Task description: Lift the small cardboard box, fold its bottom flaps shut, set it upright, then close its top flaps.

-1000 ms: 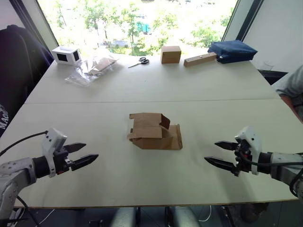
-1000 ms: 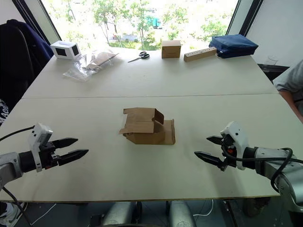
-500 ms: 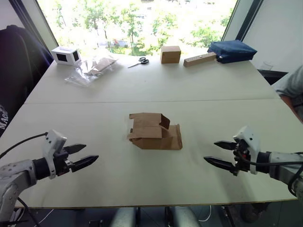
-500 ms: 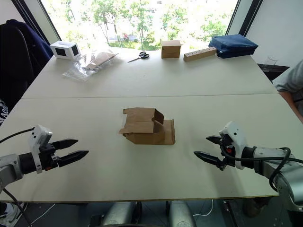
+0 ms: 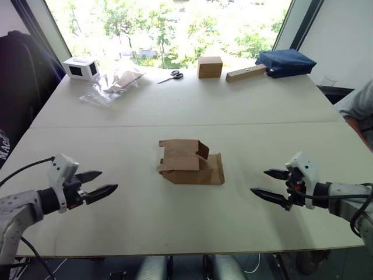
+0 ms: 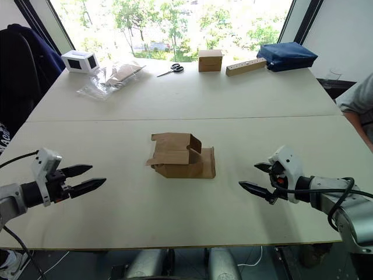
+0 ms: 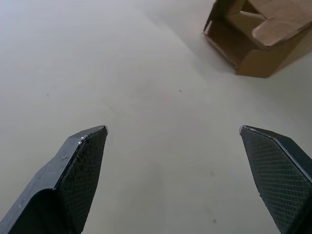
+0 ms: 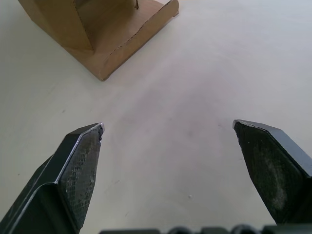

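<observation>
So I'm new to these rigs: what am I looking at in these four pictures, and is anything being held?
A two-armed robot faces a pale table. Two pictures come from its head, looking down; the other two from cameras on each wrist, looking along that arm's black fingers. The left gripper and right gripper hover open, holding nothing. Between them lies the small cardboard box, tipped over with flaps loose. At the far edge: scissors, a tidy tan box, a wooden block, a blue bag.
</observation>
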Controlling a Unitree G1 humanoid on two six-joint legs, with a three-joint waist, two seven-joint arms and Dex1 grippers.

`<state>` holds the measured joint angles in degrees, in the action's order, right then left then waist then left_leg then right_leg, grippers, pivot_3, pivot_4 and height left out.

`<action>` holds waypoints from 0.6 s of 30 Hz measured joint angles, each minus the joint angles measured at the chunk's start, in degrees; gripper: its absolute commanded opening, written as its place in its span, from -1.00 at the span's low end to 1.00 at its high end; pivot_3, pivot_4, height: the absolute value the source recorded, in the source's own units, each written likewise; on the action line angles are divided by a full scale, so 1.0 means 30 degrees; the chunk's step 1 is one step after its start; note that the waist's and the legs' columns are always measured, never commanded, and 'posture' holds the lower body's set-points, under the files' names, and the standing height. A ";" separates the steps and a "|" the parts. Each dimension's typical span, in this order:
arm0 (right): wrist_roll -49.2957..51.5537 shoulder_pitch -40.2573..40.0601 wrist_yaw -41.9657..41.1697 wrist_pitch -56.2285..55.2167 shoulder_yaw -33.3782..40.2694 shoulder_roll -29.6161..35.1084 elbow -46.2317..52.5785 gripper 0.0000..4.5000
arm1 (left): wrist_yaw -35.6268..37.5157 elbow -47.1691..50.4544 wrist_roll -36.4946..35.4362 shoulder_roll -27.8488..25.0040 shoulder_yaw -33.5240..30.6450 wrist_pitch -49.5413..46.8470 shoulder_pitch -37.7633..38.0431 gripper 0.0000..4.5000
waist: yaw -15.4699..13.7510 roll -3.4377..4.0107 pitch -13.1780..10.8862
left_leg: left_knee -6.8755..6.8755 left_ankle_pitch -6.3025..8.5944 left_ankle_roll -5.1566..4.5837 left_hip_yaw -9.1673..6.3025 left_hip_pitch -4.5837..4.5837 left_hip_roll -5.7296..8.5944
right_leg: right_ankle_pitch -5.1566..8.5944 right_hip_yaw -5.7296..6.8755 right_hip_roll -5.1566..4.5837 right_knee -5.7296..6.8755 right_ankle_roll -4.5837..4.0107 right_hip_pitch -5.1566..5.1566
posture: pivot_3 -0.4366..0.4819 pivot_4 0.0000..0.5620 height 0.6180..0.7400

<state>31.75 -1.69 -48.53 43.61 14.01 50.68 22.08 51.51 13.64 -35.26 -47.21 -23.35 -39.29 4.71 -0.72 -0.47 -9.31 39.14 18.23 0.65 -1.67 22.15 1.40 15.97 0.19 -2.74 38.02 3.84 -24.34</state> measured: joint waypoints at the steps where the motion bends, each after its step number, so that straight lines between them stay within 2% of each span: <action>1: 0.0020 0.0005 0.0023 0.0022 0.0058 0.0002 0.0066 1.00 | -0.0250 -0.0035 0.0095 -0.0005 0.0011 -0.0031 -0.0449 0.99 | -0.0021 0.0001 0.0000 | 0.0001 0.0000 0.0000 0.0001 0.0000 0.0001 | 0.0000 0.0000 0.0000 0.0002 0.0001 0.0001 | -0.05 -0.47 1.00; 3: 0.0347 0.0078 0.0060 0.0263 0.0273 -0.0003 0.0254 1.00 | -0.0024 -0.0796 -0.0261 -0.0389 0.0402 -0.1105 -0.1756 0.99 | -0.0057 0.0000 0.0000 | 0.0008 -0.0001 0.0002 -0.0003 0.0001 0.0002 | -0.0001 0.0004 0.0002 0.0008 0.0001 0.0003 | -0.05 -0.47 1.00; 5: 0.1194 0.0397 0.0115 0.0811 0.0792 -0.0029 0.0913 1.00 | 0.1025 -0.2380 -0.1909 -0.1004 0.0975 -0.3863 -0.4076 0.99 | -0.0025 0.0001 0.0000 | 0.0008 -0.0002 0.0002 -0.0004 0.0001 0.0004 | -0.0002 0.0005 0.0009 0.0021 0.0003 0.0003 | -0.05 -0.47 1.00; 7: 0.2001 0.0970 0.0198 0.1306 0.0989 -0.0026 0.1961 1.00 | 0.1883 -0.3681 -0.3458 -0.1114 0.1655 -0.6256 -0.6526 0.99 | 0.0011 -0.0002 -0.0001 | 0.0012 -0.0001 0.0000 -0.0004 0.0002 0.0005 | -0.0003 0.0009 0.0021 0.0017 0.0006 0.0003 | -0.05 -0.47 1.00; 9: 0.2621 0.1396 0.0501 0.1756 0.0842 -0.0015 0.3256 1.00 | 0.2329 -0.4871 -0.3997 -0.0905 0.2606 -0.7747 -0.8573 0.99 | 0.0053 -0.0002 0.0000 | 0.0010 0.0003 -0.0006 -0.0001 0.0000 0.0006 | -0.0004 0.0009 0.0032 0.0017 0.0008 0.0000 | -0.05 -0.47 1.00; 12: 0.3096 0.1946 0.1126 0.2382 0.0454 -0.0011 0.4552 1.00 | 0.2300 -0.6654 -0.3999 0.0259 0.4043 -0.8996 -1.0631 0.99 | 0.0099 0.0000 0.0001 | 0.0011 0.0002 -0.0005 0.0005 0.0004 0.0009 | -0.0005 0.0008 0.0038 0.0024 0.0010 -0.0006 | -0.05 -0.47 1.00; 16: 0.3323 0.2266 0.2042 0.2887 -0.0284 -0.0008 0.6055 1.00 | 0.1713 -1.0712 -0.3839 0.2844 0.5394 -1.1540 -1.3672 0.99 | -0.0024 -0.0017 -0.0004 | 0.0045 0.0000 -0.0004 -0.0003 0.0020 0.0014 | -0.0005 0.0011 0.0057 0.0031 0.0011 -0.0006 | -0.05 -0.47 1.00; 18: 0.3355 0.2181 0.2250 0.2927 -0.0423 -0.0007 0.6385 1.00 | 0.1616 -1.1632 -0.3819 0.3224 0.5698 -1.2027 -1.4351 0.99 | 0.0013 -0.0026 -0.0007 | 0.0045 0.0001 -0.0005 -0.0001 0.0022 0.0015 | -0.0006 0.0010 0.0057 0.0030 0.0012 -0.0006 | -0.05 -0.47 1.00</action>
<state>41.81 4.85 -41.78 52.39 12.74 50.66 41.23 56.36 -21.25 -46.72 -37.54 -6.25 -75.37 -38.35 -0.68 -0.55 -9.33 39.28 18.23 0.63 -1.67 22.21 1.44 15.95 0.22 -2.56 38.11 3.88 -24.36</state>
